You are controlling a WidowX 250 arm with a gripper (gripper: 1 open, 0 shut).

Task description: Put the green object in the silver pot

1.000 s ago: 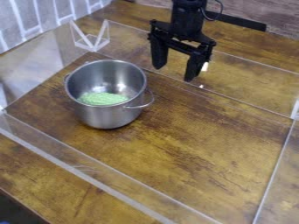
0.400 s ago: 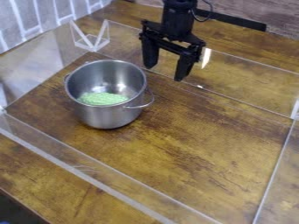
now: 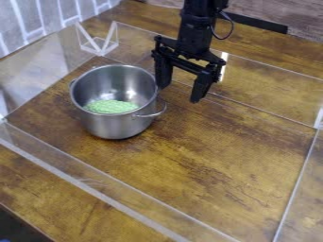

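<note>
My fingers [image 3: 184, 80] hang spread apart with nothing between them, just to the right of the steel pot [image 3: 116, 99] and a little above the wooden worktop [image 3: 214, 151]. The green piece [image 3: 112, 107] lies flat on the pot's floor, down and to the left of my fingertips, well inside the rim and not touching me at all. Over the last second I have moved: a second ago I was further back and to the right, then I slid left, and now I have come forward and lower, so that my left finger stands close beside the pot's rim. The green piece has not shifted in that time and the pot sits where it sat. I judge from this that the placing is already done, since the piece rests in the pot and my fingers carry nothing; what is left, as I see it, is only to keep clear. The one risk I see is my nearness to the rim: a further drift to the left could knock the pot and slide it across the worktop, so any move from here ought to go up or away.
</note>
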